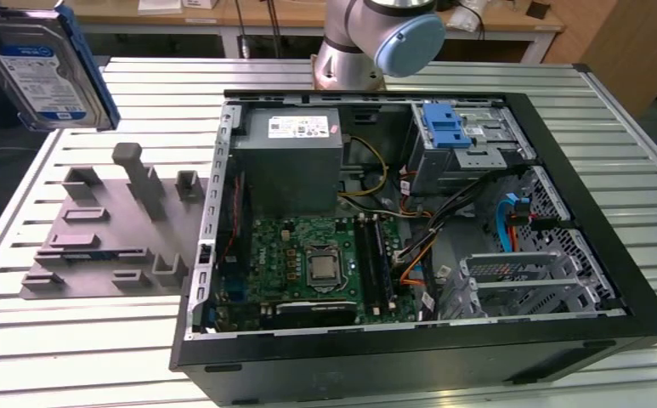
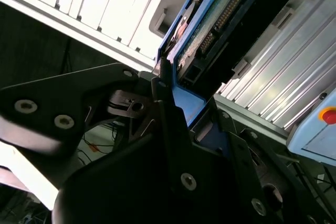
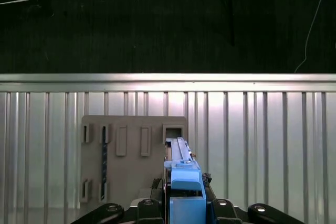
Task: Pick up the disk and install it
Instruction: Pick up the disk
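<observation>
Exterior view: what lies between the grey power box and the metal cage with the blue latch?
Loose yellow and black cables cross the gap between power box and cage, seen in the exterior view.

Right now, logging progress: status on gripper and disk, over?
Gripper shut on the disk. Disk aloft over the grey fixture, outside the computer case. Nothing seen in the way.
</observation>
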### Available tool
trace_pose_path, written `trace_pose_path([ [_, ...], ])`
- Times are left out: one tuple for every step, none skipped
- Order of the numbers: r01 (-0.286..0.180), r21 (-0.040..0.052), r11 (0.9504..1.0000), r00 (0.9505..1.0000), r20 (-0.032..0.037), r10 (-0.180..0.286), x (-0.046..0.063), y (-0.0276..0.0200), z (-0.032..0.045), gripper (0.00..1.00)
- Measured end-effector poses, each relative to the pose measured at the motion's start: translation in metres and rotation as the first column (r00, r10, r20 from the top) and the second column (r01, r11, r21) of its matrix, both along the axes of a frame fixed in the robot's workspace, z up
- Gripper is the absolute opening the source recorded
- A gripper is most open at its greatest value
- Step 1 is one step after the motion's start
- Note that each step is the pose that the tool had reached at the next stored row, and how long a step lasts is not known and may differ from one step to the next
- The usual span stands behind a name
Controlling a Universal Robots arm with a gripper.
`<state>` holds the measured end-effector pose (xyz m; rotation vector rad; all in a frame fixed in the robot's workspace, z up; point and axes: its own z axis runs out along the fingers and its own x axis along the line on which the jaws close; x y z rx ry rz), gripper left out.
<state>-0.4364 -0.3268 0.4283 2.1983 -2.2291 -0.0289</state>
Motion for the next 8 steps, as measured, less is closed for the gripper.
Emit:
trace_pose_path([
  [0.000,0.0000,1.0000,1.0000,0.0000,0.000,0.0000,0.0000,0.0015,0.36],
  [0.000,0.0000,1.0000,1.0000,0.0001,0.000,0.0000,0.0000,0.0028,0.36],
  [0.000,0.0000,1.0000,1.0000,0.0001,0.000,0.0000,0.0000,0.0041,0.36],
  [0.000,0.0000,1.0000,1.0000,0.0001,0.000,0.0000,0.0000,0.0055,0.36],
  [0.000,0.0001,1.0000,1.0000,0.0001,0.000,0.0000,0.0000,0.0067,0.36],
  [0.000,0.0001,1.0000,1.0000,0.0001,0.000,0.0000,0.0000,0.0078,0.36],
  [0.000,0.0000,1.0000,1.0000,0.0001,0.000,0.0000,0.0000,0.0093,0.36],
  [0.000,0.0000,1.0000,1.0000,0.0000,0.000,0.0000,0.0000,0.0107,0.36],
])
